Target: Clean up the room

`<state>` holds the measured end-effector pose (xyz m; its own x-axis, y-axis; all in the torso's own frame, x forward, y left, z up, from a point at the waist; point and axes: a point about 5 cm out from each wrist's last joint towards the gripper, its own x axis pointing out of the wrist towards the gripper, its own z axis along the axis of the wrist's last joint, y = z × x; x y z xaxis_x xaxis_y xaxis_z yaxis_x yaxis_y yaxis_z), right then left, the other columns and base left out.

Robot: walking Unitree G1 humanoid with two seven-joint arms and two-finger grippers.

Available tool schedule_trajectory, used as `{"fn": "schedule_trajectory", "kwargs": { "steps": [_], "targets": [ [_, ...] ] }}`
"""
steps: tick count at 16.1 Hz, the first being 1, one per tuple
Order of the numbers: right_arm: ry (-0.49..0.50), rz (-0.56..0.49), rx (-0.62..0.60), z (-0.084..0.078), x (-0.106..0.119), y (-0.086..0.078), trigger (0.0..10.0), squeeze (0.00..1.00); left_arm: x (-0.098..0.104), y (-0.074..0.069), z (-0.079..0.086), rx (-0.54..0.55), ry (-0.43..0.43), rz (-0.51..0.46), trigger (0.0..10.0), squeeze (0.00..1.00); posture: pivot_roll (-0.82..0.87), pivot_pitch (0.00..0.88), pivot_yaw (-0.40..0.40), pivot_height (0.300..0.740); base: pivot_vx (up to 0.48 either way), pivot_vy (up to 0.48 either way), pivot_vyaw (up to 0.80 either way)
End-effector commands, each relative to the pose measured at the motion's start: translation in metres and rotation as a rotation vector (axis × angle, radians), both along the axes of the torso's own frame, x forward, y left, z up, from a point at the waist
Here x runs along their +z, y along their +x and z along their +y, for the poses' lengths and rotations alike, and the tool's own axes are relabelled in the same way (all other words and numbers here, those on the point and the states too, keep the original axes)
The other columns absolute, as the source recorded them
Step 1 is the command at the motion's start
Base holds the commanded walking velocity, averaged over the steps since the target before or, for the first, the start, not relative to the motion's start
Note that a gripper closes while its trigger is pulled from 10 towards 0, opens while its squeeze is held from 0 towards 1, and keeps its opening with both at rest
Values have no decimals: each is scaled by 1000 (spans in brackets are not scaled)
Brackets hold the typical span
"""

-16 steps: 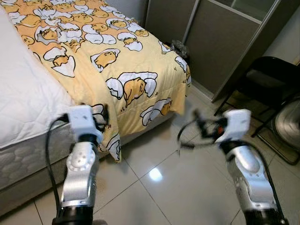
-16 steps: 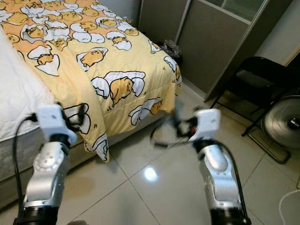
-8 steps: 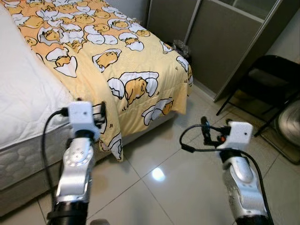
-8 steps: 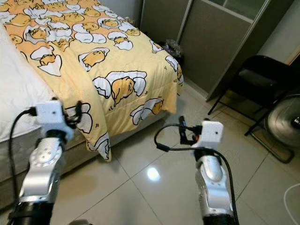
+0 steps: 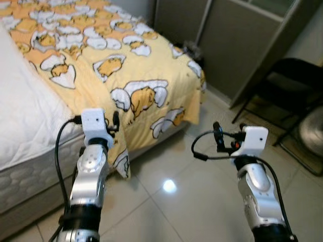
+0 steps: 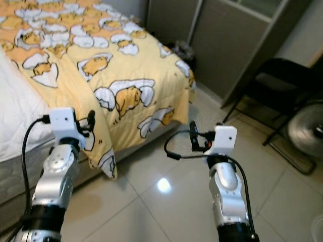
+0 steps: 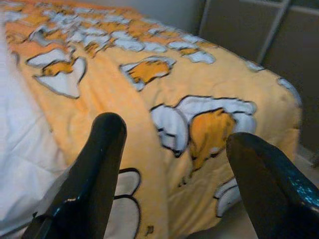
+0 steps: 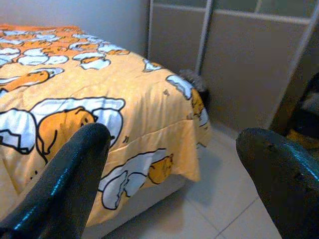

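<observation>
- Blanket (image 5: 126, 75): yellow w/ egg-character print, spread over the bed (image 5: 25, 116); its corner hangs off the foot end down toward the tiled floor (image 5: 171, 201).
- White quilted mattress top bare on robot's left side, beside the blanket edge.
- Left hand (image 7: 174, 164): fingers (image 7: 94, 169) spread wide, holding nothing, touching nothing; raised just in front of the hanging blanket edge near the bed corner.
- Right hand (image 8: 174, 169): also wide open, empty; up in the air over the floor, well apart from the bed, aimed at the blanket's foot-end corner.
- Black cable loops off the right wrist.
- Grey sliding wardrobe doors (image 5: 237, 45) past the bed's foot.
- Small dark bin (image 8: 194, 82) w/ something crumpled in it, between bed and wardrobe.
- Black folding chair (image 5: 282, 85) on robot's right; round fan (image 5: 310, 133) just beside it, at frame edge.
</observation>
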<state>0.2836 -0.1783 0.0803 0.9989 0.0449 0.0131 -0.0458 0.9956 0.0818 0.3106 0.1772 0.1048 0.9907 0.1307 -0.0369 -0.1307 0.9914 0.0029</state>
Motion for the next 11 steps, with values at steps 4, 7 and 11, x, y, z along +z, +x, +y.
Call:
{"fn": "schedule_trajectory", "kwargs": {
  "steps": [4, 7, 11],
  "targets": [
    [-6, -10, 4, -3, 4, 7, 10000, 0, 6, 5, -4, 11, -21, -38, 10000, 0, 115, 0, -156, 740, 460, 0, 0],
    [-9, -11, 24, -1, 4, 11, 10000, 0, 7, 6, 1, 44, -24, -52, 10000, 0, 122, 0, -160, 740, 454, 0, 0],
    [-10, -25, 38, 2, 5, 13, 10000, 0, 7, 7, 1, 46, -24, -47, 10000, 0, 126, 0, -157, 740, 441, 0, 189]
  ]
}}
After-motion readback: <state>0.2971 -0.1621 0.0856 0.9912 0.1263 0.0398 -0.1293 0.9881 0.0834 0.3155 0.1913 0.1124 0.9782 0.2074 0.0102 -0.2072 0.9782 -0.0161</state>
